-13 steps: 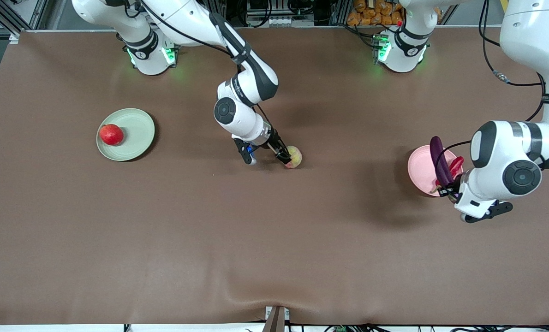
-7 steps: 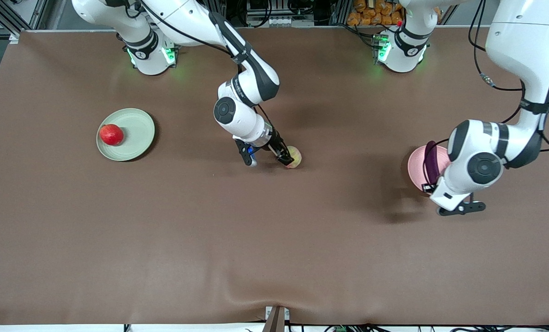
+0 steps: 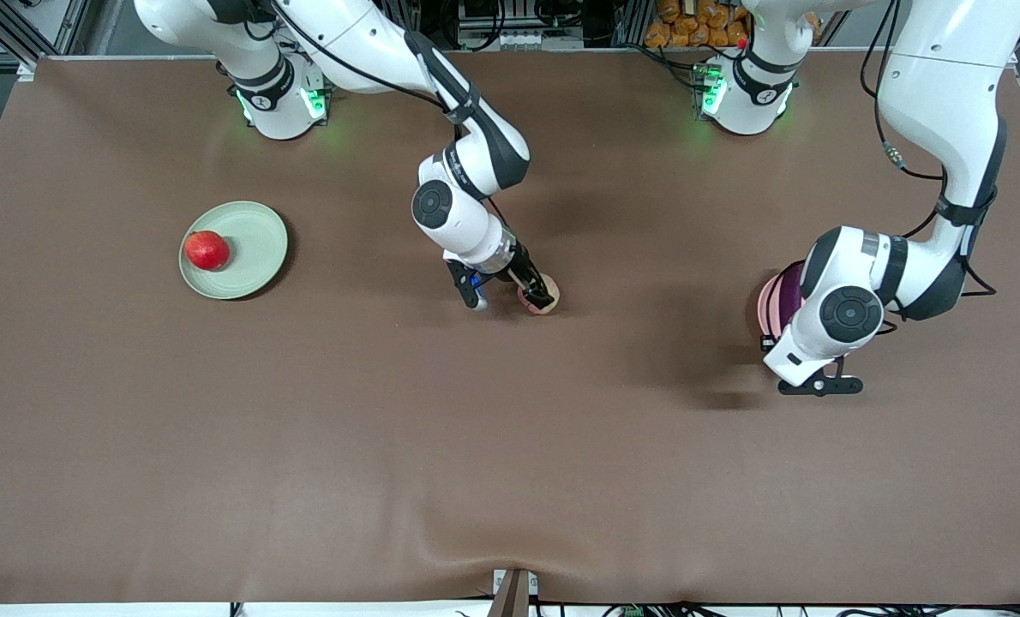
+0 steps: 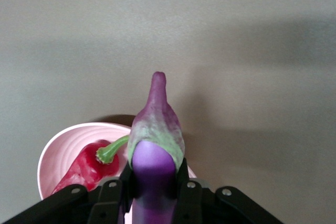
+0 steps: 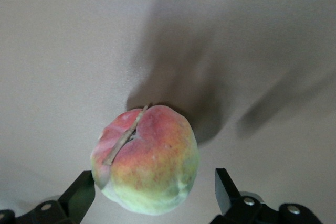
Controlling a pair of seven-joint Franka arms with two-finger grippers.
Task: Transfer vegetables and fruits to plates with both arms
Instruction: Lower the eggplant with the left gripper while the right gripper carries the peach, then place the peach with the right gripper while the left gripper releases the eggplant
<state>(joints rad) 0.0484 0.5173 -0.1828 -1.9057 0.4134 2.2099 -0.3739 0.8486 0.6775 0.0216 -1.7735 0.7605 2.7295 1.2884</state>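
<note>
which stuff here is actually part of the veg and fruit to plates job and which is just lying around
Part of the job:
- eggplant, held in the left end effector over the pink plate
- chili pepper on the pink plate
- peach on the table, between the open right end effector
- red fruit on the green plate

Just lying about:
- nothing else on the brown table

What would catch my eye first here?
Probably the purple eggplant clamped in the left gripper over the pink plate, where a red chili pepper already lies. Mid-table, the right gripper straddles a peach, fingers open.
</note>
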